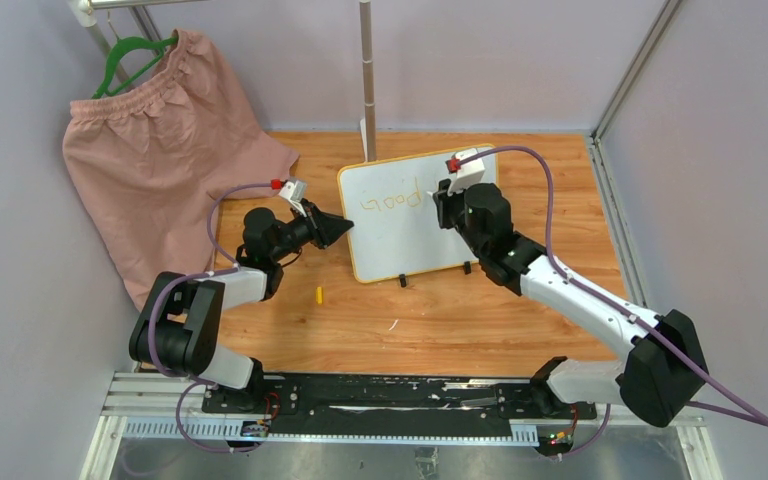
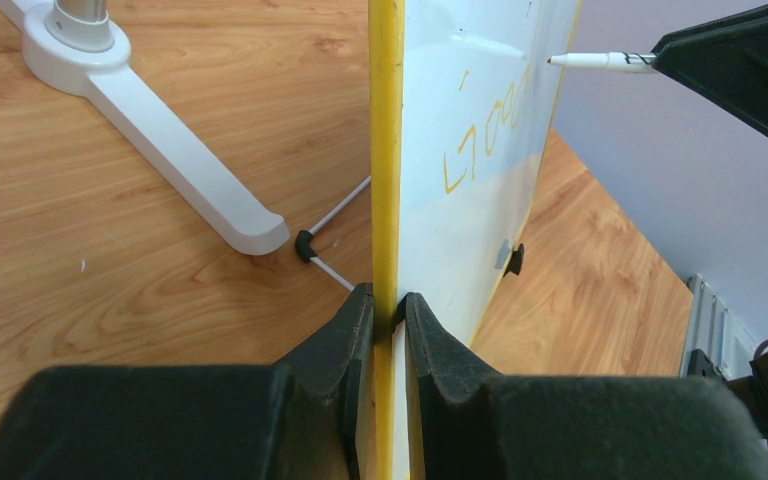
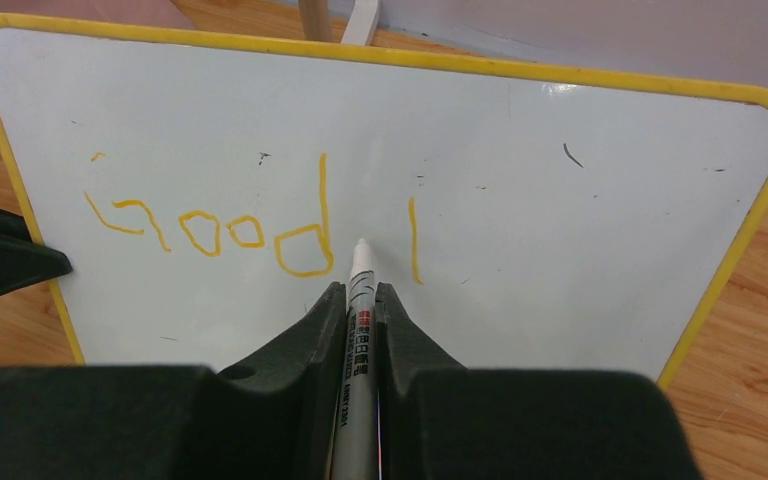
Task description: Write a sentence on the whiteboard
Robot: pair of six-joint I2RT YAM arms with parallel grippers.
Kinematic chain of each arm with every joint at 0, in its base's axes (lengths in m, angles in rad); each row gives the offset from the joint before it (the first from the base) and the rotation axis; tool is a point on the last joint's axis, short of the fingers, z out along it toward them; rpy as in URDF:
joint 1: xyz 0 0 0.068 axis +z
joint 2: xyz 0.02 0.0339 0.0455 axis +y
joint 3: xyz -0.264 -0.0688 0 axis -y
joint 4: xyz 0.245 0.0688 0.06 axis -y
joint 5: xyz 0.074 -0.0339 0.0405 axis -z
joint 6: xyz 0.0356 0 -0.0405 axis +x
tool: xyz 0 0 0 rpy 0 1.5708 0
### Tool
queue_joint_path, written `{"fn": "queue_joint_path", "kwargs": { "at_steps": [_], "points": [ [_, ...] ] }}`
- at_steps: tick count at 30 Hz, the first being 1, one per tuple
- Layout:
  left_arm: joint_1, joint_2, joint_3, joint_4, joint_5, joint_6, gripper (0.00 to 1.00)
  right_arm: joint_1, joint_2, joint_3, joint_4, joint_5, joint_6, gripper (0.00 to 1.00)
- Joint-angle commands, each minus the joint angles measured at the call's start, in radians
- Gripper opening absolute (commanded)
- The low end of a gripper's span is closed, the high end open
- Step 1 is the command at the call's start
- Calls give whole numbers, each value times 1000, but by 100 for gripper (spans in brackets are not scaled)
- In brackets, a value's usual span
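Top view. Noted the rectangular white whiteboard with thin yellow frame (image 1: 410, 245) propped near the middle of the brown wooden table (image 1: 440, 320), on two small black clip feet (image 1: 401, 281). Found the left gripper (image 1: 345, 228) at its left edge and the right gripper (image 1: 447, 205) over its upper right part. Read faint yellow-orange handwritten letters, the sentence (image 1: 392, 200), across the top of the board. Logged a pink cloth garment (image 1: 150, 170) on a green hanger (image 1: 130, 55) at far left, a metal pole (image 1: 367, 70) behind the board, and a small yellow bit (image 1: 319, 294) on the wood in front.

Left wrist view. Saw the left gripper (image 2: 388, 300) clenched on the whiteboard's (image 2: 386, 150) yellow edge, one black finger on each face. Saw the board edge-on and upright. Picked out the sentence (image 2: 485, 135) on the right-hand face, and a thin white marker pen (image 2: 600, 61) held by the right gripper (image 2: 670, 58), tip at the board's upper part. Cannot tell whether tip and surface touch. Marked a white stand foot (image 2: 180, 170) on the table behind.

Right wrist view. Saw the right gripper (image 3: 360, 292) grasping the marker pen (image 3: 358, 340), tip pointing at the whiteboard (image 3: 560, 250). Read the sentence (image 3: 210, 230) as "Good", followed by one lone upright stroke (image 3: 414, 240). Placed the pen tip between the "d" and that stroke. Spotted the left gripper (image 3: 10, 260) at the board's left edge.
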Motion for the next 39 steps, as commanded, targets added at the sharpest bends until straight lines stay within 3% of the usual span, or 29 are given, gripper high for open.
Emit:
{"fn": "queue_joint_path", "kwargs": {
  "at_steps": [1, 31, 39],
  "points": [
    [-7, -18, 16, 4, 7, 15, 6, -14, 4, 24, 3, 38, -2, 0],
    [-7, -18, 16, 4, 8, 16, 5, -71, -5, 2, -24, 109, 11, 0],
    [-7, -16, 16, 4, 7, 16, 5, -72, -67, -21, 23, 39, 16, 0]
  ]
}}
